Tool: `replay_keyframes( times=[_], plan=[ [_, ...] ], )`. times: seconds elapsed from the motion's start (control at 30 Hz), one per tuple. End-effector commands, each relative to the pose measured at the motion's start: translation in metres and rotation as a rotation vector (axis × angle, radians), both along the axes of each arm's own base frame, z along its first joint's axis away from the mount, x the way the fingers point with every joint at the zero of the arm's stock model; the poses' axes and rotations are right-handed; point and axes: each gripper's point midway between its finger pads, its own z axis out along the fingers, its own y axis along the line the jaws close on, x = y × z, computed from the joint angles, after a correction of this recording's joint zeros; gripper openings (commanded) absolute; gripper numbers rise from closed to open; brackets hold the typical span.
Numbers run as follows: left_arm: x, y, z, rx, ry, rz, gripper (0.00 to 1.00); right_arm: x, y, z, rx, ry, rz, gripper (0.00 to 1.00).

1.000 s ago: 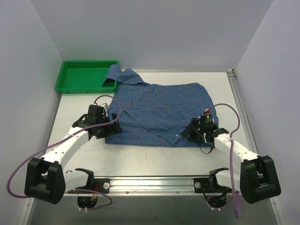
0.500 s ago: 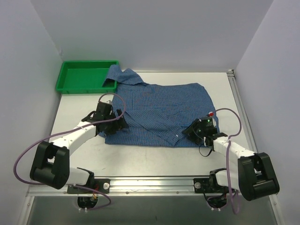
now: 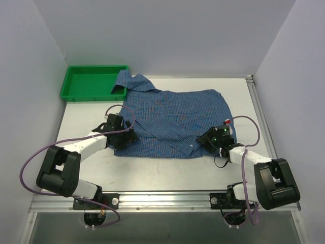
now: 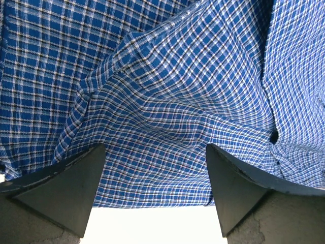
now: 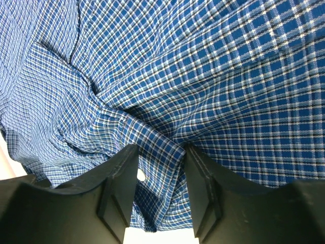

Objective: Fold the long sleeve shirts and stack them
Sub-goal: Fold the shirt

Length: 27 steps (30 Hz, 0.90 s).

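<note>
1. Along the bottom edge of the top view, a metal rail (image 3: 162,197) carries both arm bases on the pale table (image 3: 152,168).
2. Just above it, lower left of centre, the left gripper (image 3: 123,137) sits low at the left near corner of the shirt (image 3: 172,114). In its wrist view the left gripper (image 4: 155,152) has its dark fingers (image 4: 76,188) spread wide, and the hem of the shirt (image 4: 152,76) lies in the gap, gripped by neither.
3. Lower right of centre, the right gripper (image 3: 204,141) meets the shirt's right near corner. In its wrist view the right gripper (image 5: 160,150) has its fingers (image 5: 119,178) partly open, closing on a raised ridge of the shirt (image 5: 203,76) that fills the gap.
4. At mid-frame the blue checked shirt lies flat on the table, roughly rectangular.
5. Farther back, a sleeve (image 3: 133,81) points toward the upper left and overlaps the right rim of a green tray (image 3: 68,86).
</note>
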Motion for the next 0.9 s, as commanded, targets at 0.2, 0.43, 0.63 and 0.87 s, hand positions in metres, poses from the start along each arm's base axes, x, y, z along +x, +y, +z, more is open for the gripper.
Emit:
replay_keyframes(
  times=[0.2,0.43,0.63,0.87],
  plan=[
    [-0.012,0.015,-0.013,0.058,0.041,0.046,0.91,-0.003,-0.009,0.012,-0.076,0.0,0.028,0.29],
    [-0.012,0.015,-0.01,0.06,0.035,0.041,0.91,-0.001,-0.005,0.03,-0.071,-0.042,0.07,0.23],
    [-0.012,0.015,-0.01,0.061,0.035,0.038,0.91,0.004,0.007,0.025,-0.041,-0.041,0.109,0.22],
    [-0.013,0.015,-0.011,0.063,0.038,0.037,0.91,0.008,0.013,0.01,-0.036,-0.015,0.119,0.24]
  ],
)
